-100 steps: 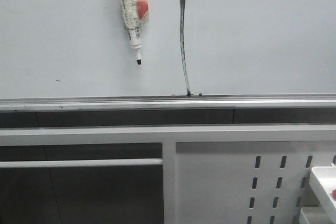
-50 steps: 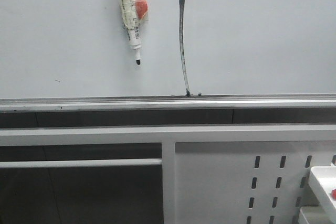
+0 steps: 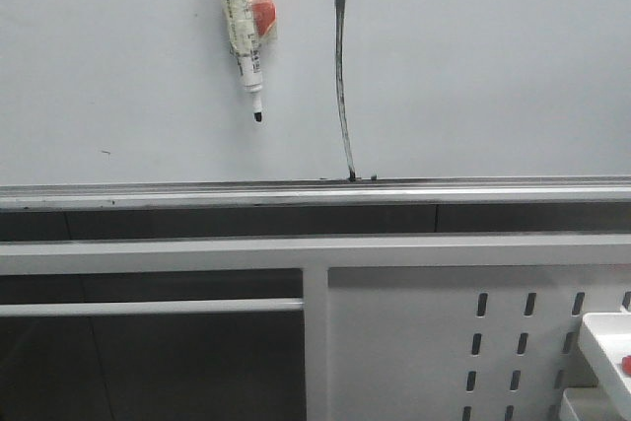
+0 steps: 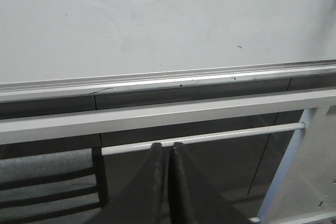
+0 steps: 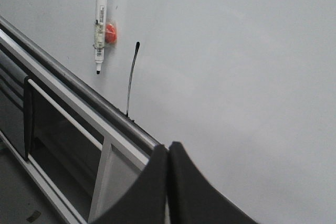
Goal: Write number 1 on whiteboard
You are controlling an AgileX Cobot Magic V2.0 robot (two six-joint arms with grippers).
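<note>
**Stroke drawn on the board, both sets of jaws closed and empty**

Whiteboard (image 3: 473, 66) fills the upper part of the front view, plain and glossy, with its silver rail (image 3: 197, 192) running along the lower edge. The number 1 (image 3: 342, 86) stands on it as a long, thin black line, slightly curved, thicker at the top end and reaching down to just above the rail. A few small dark specks sit at its foot.

Just to the left of the stroke, and apart from it, a white marker pen (image 3: 240, 32) hangs on the board with its black tip pointing down. Clear tape wraps its barrel, and a red round piece (image 3: 262, 10) sits against its right side. Nothing grips the pen.

Below the rail lies a dark gap, then a white frame bar (image 3: 197, 253), and at lower right a white perforated panel (image 3: 444, 342).

The left gripper (image 4: 169, 150) shows in its wrist view with the jaws pressed together, holding nothing, facing the bare board and rail. The right gripper (image 5: 168, 153) likewise has its jaws shut against each other and empty; its wrist view takes in the pen, the red piece and the stroke, all well away from the fingertips.
</note>
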